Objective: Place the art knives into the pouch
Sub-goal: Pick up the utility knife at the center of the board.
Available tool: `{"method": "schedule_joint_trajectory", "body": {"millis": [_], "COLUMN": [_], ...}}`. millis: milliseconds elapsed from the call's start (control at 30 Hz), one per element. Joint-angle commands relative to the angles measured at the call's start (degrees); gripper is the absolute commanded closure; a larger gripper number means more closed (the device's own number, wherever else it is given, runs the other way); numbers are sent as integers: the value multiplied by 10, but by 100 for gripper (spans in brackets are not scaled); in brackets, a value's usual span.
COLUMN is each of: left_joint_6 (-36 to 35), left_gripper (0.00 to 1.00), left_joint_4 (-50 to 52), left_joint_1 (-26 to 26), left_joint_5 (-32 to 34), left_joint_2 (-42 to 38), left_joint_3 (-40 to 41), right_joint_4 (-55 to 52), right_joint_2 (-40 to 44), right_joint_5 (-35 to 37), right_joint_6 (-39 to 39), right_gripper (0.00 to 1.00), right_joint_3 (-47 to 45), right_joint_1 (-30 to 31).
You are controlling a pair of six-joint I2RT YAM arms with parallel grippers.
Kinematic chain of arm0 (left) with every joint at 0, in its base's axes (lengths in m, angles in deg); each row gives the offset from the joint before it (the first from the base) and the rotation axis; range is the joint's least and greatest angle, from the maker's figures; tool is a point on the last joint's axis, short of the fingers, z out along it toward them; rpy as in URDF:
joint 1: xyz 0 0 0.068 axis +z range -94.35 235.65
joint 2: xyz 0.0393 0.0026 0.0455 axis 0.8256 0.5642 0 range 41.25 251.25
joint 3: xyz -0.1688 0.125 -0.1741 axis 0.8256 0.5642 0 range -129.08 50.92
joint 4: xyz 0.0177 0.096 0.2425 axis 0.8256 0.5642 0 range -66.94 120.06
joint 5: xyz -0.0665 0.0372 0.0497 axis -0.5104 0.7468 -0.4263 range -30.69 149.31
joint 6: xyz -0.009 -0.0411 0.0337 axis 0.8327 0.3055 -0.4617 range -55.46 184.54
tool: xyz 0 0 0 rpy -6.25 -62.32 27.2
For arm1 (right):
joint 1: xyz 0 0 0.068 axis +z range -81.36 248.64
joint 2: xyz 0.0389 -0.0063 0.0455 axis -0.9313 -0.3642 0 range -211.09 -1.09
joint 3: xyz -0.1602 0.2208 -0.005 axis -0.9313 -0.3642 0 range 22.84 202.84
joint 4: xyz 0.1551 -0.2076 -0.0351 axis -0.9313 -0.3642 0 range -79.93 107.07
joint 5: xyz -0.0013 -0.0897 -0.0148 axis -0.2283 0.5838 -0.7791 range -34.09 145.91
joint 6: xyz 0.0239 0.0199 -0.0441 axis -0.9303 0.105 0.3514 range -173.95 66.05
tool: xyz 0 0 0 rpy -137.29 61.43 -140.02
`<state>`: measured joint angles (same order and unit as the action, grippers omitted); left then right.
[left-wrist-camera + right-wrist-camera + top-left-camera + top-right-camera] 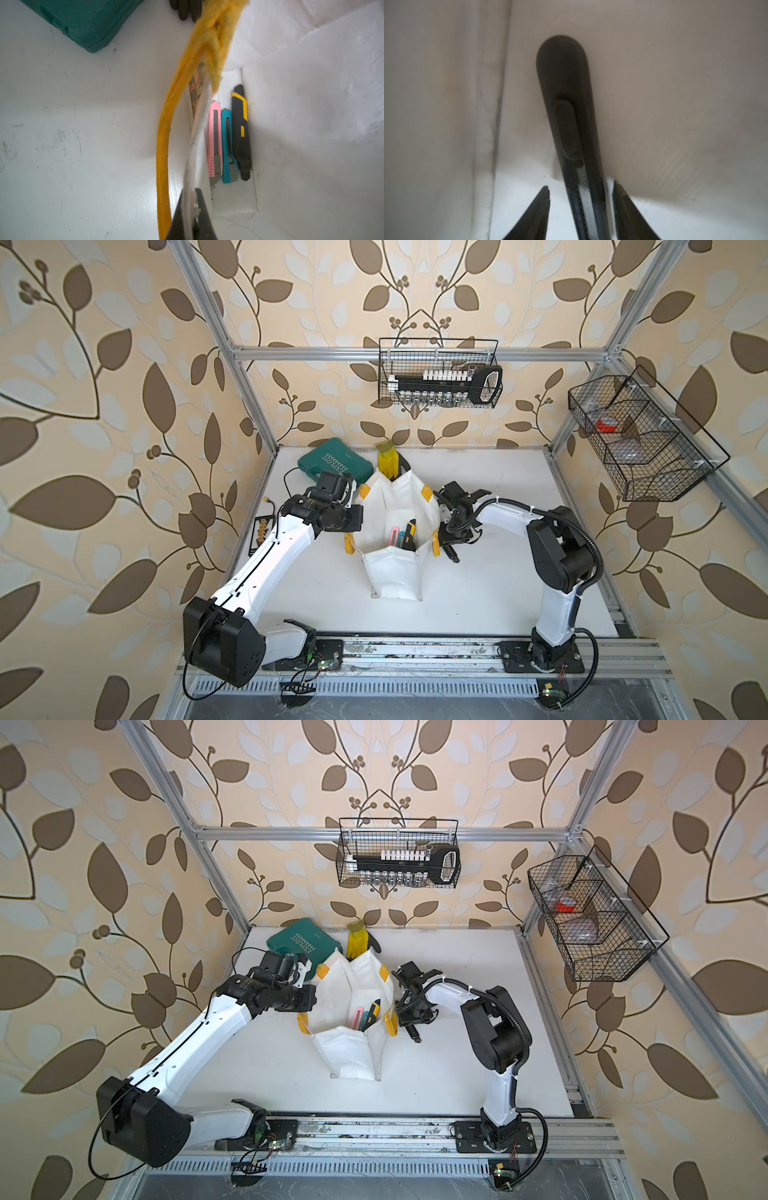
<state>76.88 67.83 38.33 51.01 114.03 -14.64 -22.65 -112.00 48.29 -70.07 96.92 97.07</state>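
Black art knife (564, 83) between gripper (581, 184) jaws

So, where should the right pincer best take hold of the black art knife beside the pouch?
Likely its straight middle, by the slider, pinched across the narrow width from above: the black art knife lies slim on the table, the pouch close beside.

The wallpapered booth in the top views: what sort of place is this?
Likely a robot test booth, dressed to look homely: two robot arms bolted to a rail, an aluminium frame around a white table, and wire baskets hung on that frame.
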Motion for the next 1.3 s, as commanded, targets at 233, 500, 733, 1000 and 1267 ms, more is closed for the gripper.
{"method": "schedule_joint_trajectory", "body": {"millis": [233, 500, 733, 1000, 1267], "left_joint_6": [-8, -8, -9, -9, -9], "left_gripper": [100, 100, 100, 100, 100], "left_joint_4": [1, 1, 1, 1, 1], "left_joint_1": [-7, -7, -8, -8, -8], "left_joint_5": [13, 11, 10, 10, 11], "left_joint_2": [3, 4, 3, 4, 2], "left_joint_3": [-6, -6, -5, -6, -6], "right_joint_4": [-10, -43, -39, -42, -64], "right_joint_2": [-43, -45, -60, -52, 34], "right_joint_5": [44, 101, 85, 85, 83], "right_joint_6": [-22, -36, -42, -39, -25], "right_gripper": [73, 65, 61, 80, 81], "right_joint_3": [16, 24, 22, 21, -1], "right_joint_1": [20, 35, 42, 42, 10]}}
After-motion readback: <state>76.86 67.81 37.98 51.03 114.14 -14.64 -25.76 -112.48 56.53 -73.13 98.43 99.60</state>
